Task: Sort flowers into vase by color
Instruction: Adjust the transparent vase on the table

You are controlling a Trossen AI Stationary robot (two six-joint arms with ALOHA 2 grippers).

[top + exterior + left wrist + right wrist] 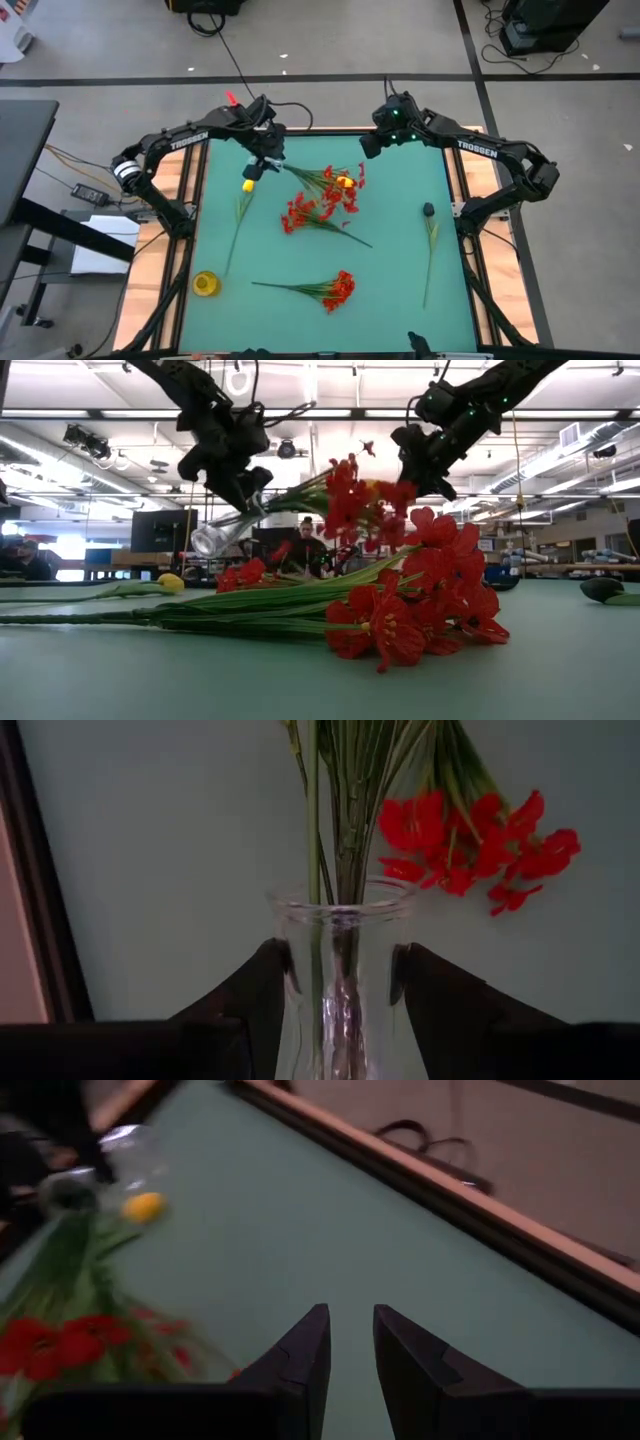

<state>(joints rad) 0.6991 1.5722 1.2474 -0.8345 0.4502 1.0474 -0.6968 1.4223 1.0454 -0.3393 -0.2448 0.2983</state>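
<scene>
1. Left gripper point(340, 1010): we find it raised above the far left part of the table, jaws clamped on a clear glass vase point(340, 970), one finger on each side of the neck.
2. The vase: held off the table and tipped well over, its mouth toward the table's middle. It carries a spray of red flowers point(340, 185) on green stems, with a yellow bud among them, fanning out toward the centre.
3. Right gripper point(350, 1350): it hovers over the far right part of the mat, jaws a little apart and holding nothing.
4. Loose red spray point(305, 215): on the mat just near of the held bunch, stems running toward the right and near side.
5. Second loose red spray point(335, 288): nearer the front edge, blossoms to the right, stem pointing left.
6. Yellow bud point(249, 185) on a long stem: just beside the left gripper, stem running toward the near edge.
7. Another long stem point(430, 250): on the right side, lengthwise near to far, dark at its far tip.
8. Relation that matters: we judge the free right gripper the likely picker; the right-side stem lies on its side of the mat, long axis near to far, so the jaws should close across it.
</scene>
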